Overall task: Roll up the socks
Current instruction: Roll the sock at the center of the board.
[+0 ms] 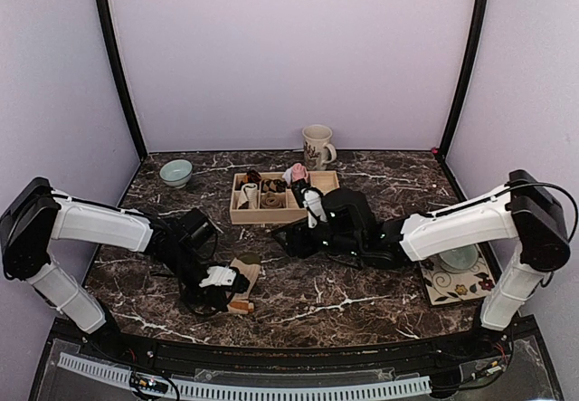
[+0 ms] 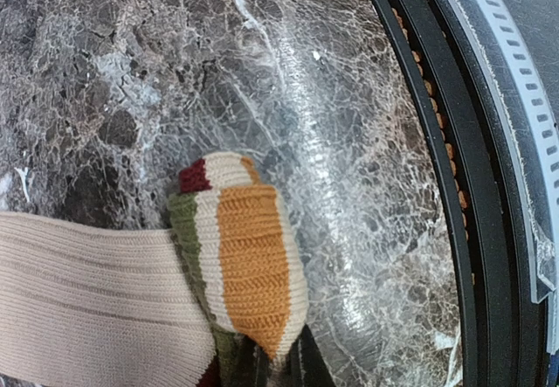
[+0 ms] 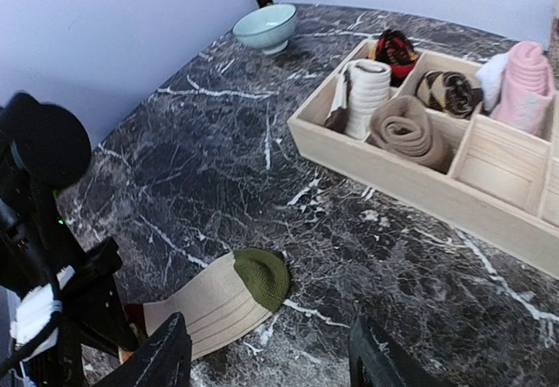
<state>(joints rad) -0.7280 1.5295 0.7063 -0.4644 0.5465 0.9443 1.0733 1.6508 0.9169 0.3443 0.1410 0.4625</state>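
1. Left jaws: closed on striped cuff of tan sock [image 2: 87,291]; tips mostly cut off at bottom of wrist view.
2. Tan sock: flat on table [image 1: 362,301], cuff end partly hidden under left arm from above.
3. Right jaws: wide apart, holding nothing.
4. Pink sock [image 3: 528,86]: in back compartment of tray [image 3: 410,186].

Your left arm [image 1: 99,224]: reaches from left base toward table centre, elbow out, wrist bent down, low over tabletop. Your left gripper [image 1: 222,281]: jaws closed, pinching cuff end of tan sock [image 2: 87,291]. Your right arm [image 1: 452,229]: stretched leftward, forearm low, wrist near table middle. Your right gripper [image 3: 271,361]: fingers [image 3: 162,356] well apart, nothing between them, aimed toward left gripper.
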